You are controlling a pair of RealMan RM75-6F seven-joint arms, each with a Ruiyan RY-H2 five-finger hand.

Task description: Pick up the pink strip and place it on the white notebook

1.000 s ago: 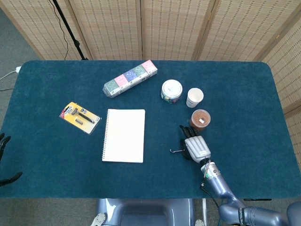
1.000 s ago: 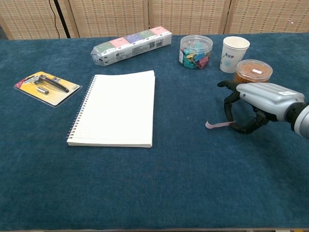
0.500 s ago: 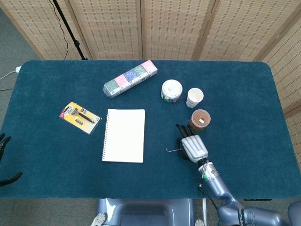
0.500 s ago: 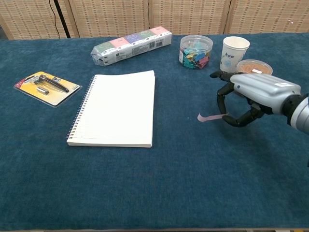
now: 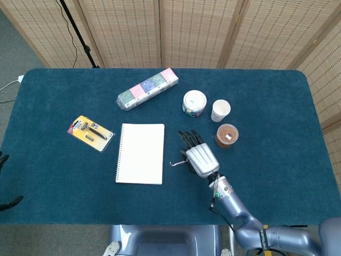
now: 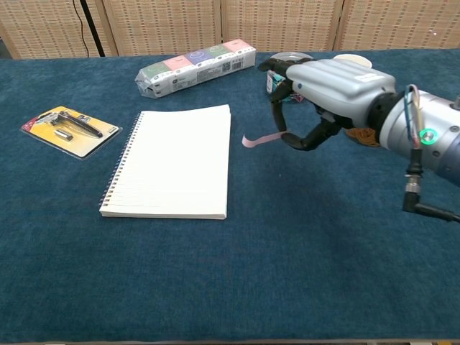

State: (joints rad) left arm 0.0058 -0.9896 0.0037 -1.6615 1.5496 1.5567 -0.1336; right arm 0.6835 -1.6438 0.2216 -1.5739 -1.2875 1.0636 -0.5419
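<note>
My right hand (image 5: 198,157) (image 6: 320,86) hangs above the table just right of the white notebook (image 5: 140,153) (image 6: 175,159) and pinches one end of the pink strip (image 6: 260,137) (image 5: 176,163). The strip's free end points left toward the notebook's right edge and stays short of it. The spiral-bound notebook lies flat with nothing on it. At the far left edge of the head view only dark fingertips (image 5: 7,203) of my left hand show, off the table, holding nothing that I can see.
A long pack of coloured tissues (image 5: 147,88) lies behind the notebook. A razor blister pack (image 5: 90,133) sits to its left. A jar of clips (image 5: 194,103) stands behind the hand; a paper cup (image 5: 220,110) and a brown-lidded tub (image 5: 226,135) stand to its right.
My right hand has risen and travelled left with the pink strip, from beside the brown tub to just off the notebook's right edge. The left hand has not moved.
</note>
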